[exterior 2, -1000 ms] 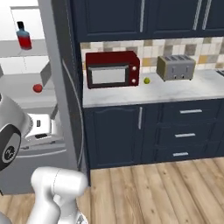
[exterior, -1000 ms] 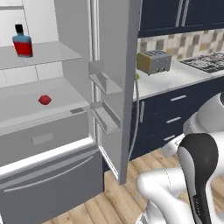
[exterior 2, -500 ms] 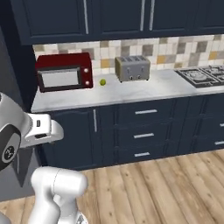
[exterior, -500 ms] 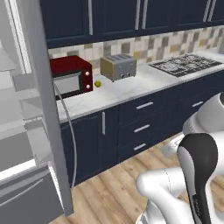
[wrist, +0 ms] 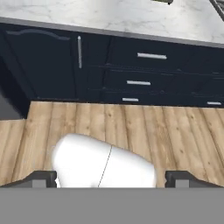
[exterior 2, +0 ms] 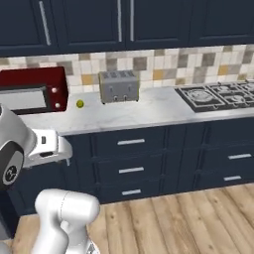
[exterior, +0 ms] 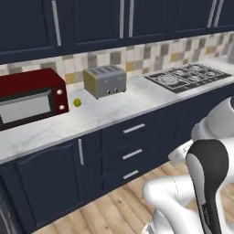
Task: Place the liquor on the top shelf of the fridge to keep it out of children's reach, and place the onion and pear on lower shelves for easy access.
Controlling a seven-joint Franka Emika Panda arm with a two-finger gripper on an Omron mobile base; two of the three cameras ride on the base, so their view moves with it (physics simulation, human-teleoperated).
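The pear [exterior: 77, 103] is a small yellow-green ball lying on the marble counter [exterior: 114, 112] between the microwave and the toaster; it also shows in the right base view [exterior 2: 80, 103]. My gripper [wrist: 111, 179] hangs low in front of the navy base cabinets, well away from the pear. It is open, its dark fingertips [wrist: 41, 178] set wide apart with nothing between them. The hand view looks down at the wooden floor and the cabinet fronts. The liquor, the onion and the fridge's shelves are out of view.
A red microwave [exterior: 29, 98] stands on the counter at the left, with a silver toaster [exterior: 106, 81] to its right. Further right is a gas hob [exterior: 187, 75]. Navy drawers [exterior 2: 131, 168] run under the counter, and wooden floor [exterior 2: 188, 213] lies in front.
The whole picture has shifted, so the base has moved. The open fridge with the bottle and red ball has left the view, and more of the counter with the hob has come in. The gripper stays open.
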